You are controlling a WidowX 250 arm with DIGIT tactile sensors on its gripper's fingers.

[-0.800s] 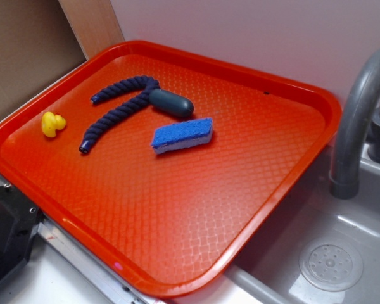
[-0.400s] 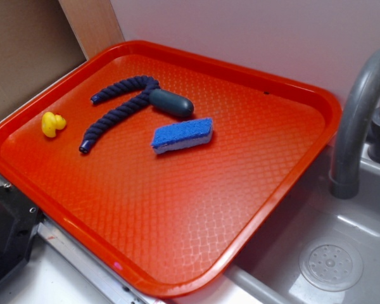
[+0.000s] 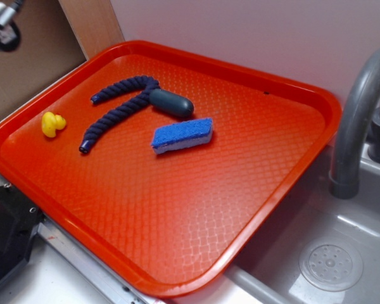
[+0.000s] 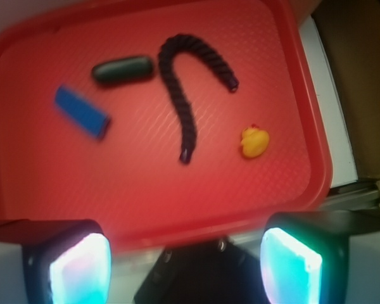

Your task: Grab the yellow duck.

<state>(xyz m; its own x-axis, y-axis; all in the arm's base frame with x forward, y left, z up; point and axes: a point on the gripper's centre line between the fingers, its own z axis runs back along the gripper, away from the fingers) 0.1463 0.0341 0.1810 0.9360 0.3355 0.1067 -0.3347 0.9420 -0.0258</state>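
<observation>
- My gripper point(image 4: 183, 253) is spread wide, holding nothing, high above the red tray point(image 3: 177, 240).
- In the tray: the yellow duck point(image 3: 52, 123) near its left rim, a blue rope toy point(image 3: 117, 111), a blue sponge point(image 3: 182, 135).

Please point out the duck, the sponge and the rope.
duck point(image 3: 52, 123): exterior view, on its body.
sponge point(image 3: 182, 134): exterior view, on its blue top.
rope point(image 4: 184, 106): wrist view, on its long straight stretch.
</observation>
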